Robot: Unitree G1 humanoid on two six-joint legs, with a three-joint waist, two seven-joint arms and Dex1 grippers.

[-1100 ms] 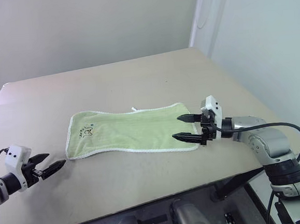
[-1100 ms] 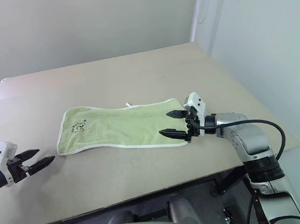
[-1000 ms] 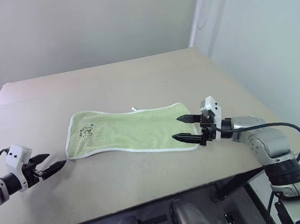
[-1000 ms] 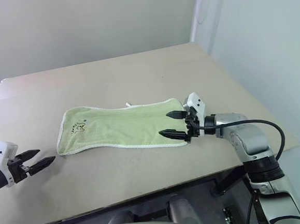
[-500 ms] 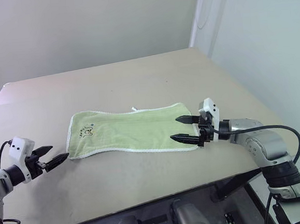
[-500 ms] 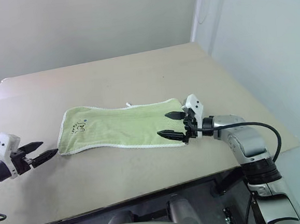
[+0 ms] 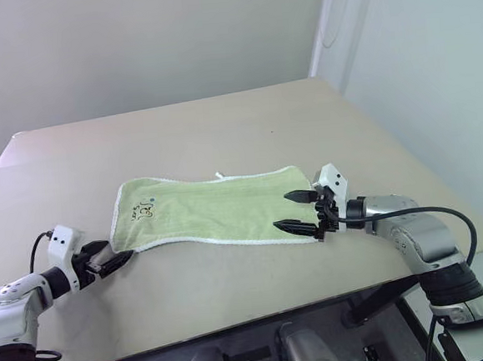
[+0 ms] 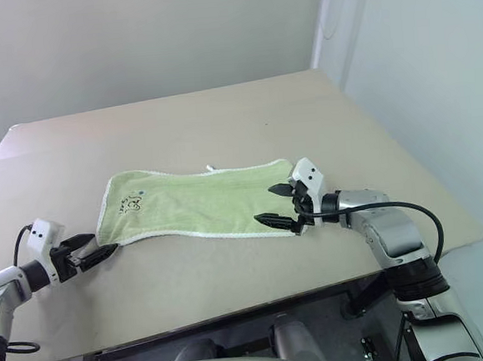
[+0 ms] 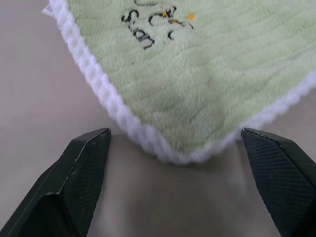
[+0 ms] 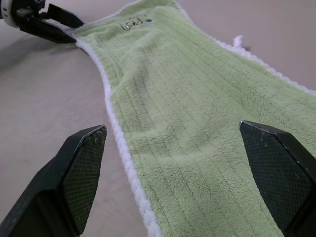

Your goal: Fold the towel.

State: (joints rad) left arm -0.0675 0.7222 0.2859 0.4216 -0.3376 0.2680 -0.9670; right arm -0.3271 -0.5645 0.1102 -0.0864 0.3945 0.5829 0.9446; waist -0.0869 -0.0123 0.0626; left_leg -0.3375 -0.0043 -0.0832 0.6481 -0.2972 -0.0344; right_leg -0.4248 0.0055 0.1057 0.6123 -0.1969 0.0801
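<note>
The light yellow-green towel (image 7: 214,208) lies flat and stretched out sideways on the table, with its dark logo (image 7: 142,209) at the left end and a white tag (image 7: 218,175) on the far edge. My left gripper (image 7: 120,258) is open at the towel's near left corner (image 9: 173,148), which sits just in front of the gap between its fingers (image 9: 79,177). My right gripper (image 7: 282,211) is open over the towel's right end, its fingers (image 10: 81,173) spread across the cloth (image 10: 197,128) with nothing held.
The beige table (image 7: 221,132) extends well beyond the towel at the back and sides. Its right edge (image 7: 417,183) runs close behind my right arm, next to a pale wall. The front edge lies just below both arms.
My left gripper has moved right and forward along the table to the towel's near left corner. The right gripper stays open over the right end. The towel has not moved.
</note>
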